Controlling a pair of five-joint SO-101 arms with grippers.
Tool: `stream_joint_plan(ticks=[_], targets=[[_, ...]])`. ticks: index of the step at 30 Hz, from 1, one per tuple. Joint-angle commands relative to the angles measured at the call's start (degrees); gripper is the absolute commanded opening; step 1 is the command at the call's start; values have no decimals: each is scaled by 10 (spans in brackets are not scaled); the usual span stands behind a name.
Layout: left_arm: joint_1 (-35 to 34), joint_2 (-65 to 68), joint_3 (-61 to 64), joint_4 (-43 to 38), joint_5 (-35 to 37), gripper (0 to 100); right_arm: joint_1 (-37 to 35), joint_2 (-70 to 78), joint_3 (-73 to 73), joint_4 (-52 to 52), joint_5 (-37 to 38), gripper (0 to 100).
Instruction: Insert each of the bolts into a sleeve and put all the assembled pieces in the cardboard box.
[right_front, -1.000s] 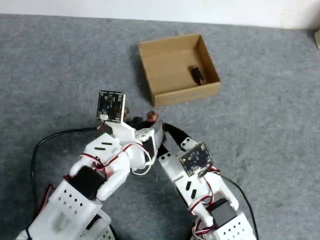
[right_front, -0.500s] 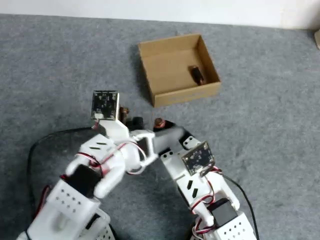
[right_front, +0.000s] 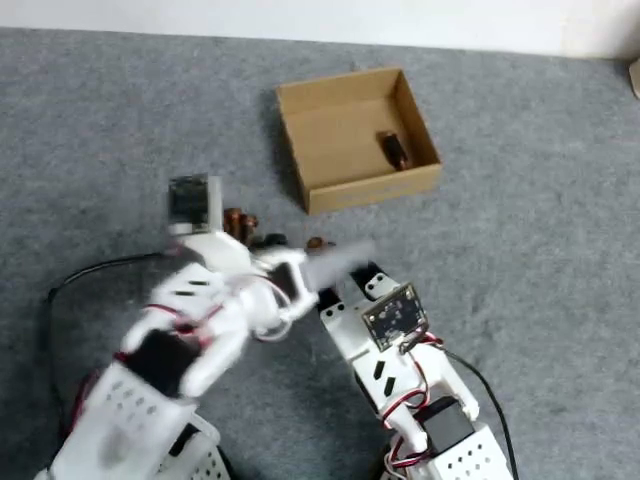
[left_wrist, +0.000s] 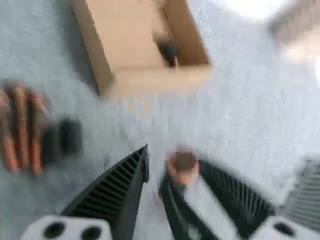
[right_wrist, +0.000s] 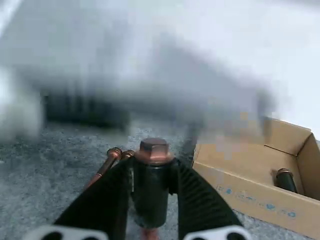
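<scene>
My right gripper (right_wrist: 152, 169) is shut on a black sleeve (right_wrist: 151, 192) standing upright, with a copper bolt head (right_wrist: 153, 150) on top of it. In the high view this piece (right_front: 318, 243) is held just in front of the cardboard box (right_front: 330, 190). My left gripper (left_wrist: 173, 157) is open, its jaws standing either side of that bolt head (left_wrist: 184, 163) without closing on it. One assembled piece (right_front: 392, 150) lies inside the box. Loose copper bolts (right_front: 238, 222) and a black sleeve (right_front: 270, 241) lie on the carpet left of the held piece.
Grey carpet (right_front: 540, 220) covers the table. The left arm (right_front: 200, 310) crosses close in front of the right arm (right_front: 395, 320), so the two wrists crowd the middle. A black cable (right_front: 75, 285) loops at the left.
The left arm has risen a little and is blurred with motion. The held bolt and sleeve shifted slightly right and toward the arms. The right arm hardly moved.
</scene>
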Motion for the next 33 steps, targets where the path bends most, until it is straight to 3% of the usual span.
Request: stream_joint_plan(ticks=[1, 4, 7, 10, 12, 15, 19, 24, 28, 33], targets=[[-159, -98, -41, 14, 2, 202, 2, -9, 0, -1, 6, 4], [-201, -181, 6, 11, -11, 0, 2, -9, 0, -1, 6, 4], [-170, -234, 80, -14, -163, 73, 2, -9, 0, 0, 6, 4], [-119, -222, 120, -47, -259, 49, 1, -3, -1, 0, 4, 4], [-102, -167, 113, -59, -275, 2, 0, -3, -2, 4, 4, 4], [-101, -40, 68, -59, -292, 24, 0, -2, -33, 73, 4, 4], [-111, 181, -4, -60, -320, 24, 25, 60, -128, 87, 6, 4], [-121, 376, -91, -60, -319, 24, 101, 354, -327, 77, 8, 5], [-140, 398, -100, -62, -294, 24, 161, 681, -592, 102, 49, 5], [-150, 402, -100, -62, -283, 24, 210, 1067, -990, 241, 95, 5]])
